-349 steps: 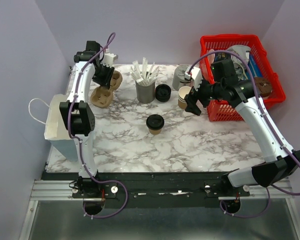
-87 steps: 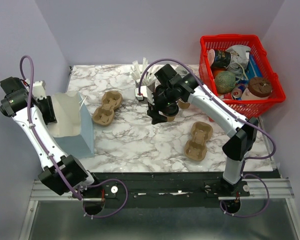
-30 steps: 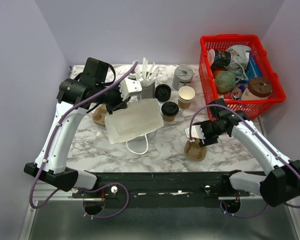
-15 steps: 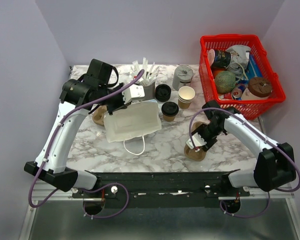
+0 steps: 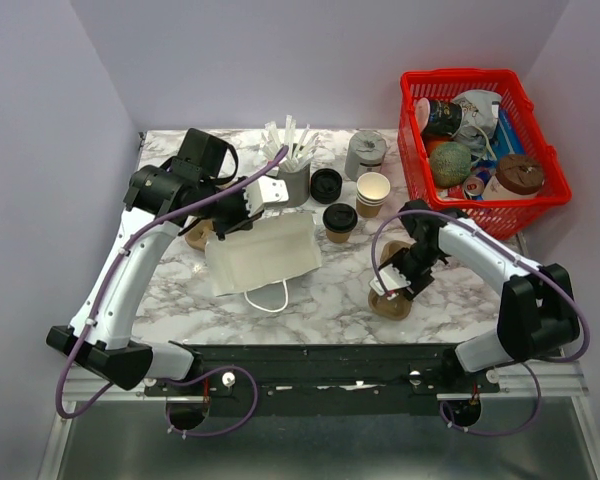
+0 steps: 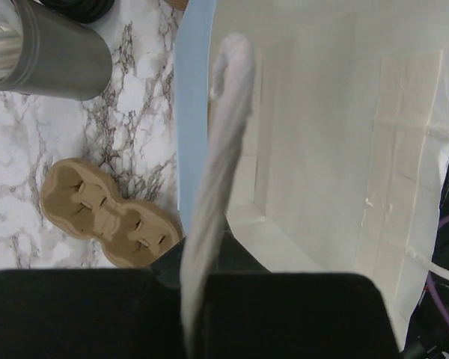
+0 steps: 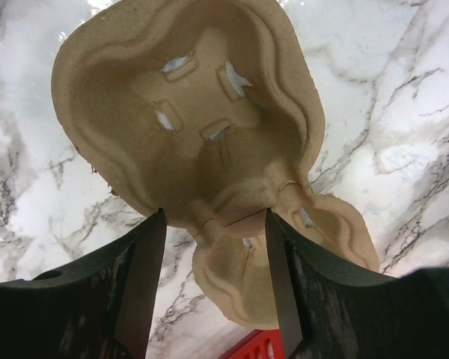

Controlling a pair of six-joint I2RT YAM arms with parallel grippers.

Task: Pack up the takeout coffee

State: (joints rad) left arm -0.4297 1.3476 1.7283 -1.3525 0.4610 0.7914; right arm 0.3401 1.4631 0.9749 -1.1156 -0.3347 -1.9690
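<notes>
The takeout coffee, a tan cup with a black lid, stands on the marble just right of the white paper bag. The bag hangs by its handle with its mouth facing the camera. My left gripper is shut on the bag's handle. In the left wrist view the bag's twisted handle runs between my left gripper's jaws. My right gripper is part open around the narrow waist of a tan pulp cup carrier, and my fingers are at both its sides.
A steel cup of stir sticks, a stack of black lids, a lidless paper cup stack and a grey roll stand behind the coffee. A second cup carrier lies by the bag. A full red basket stands at the right.
My left gripper has moved the bag to the right. My right gripper has moved down onto the cup carrier and partly closed around its waist.
</notes>
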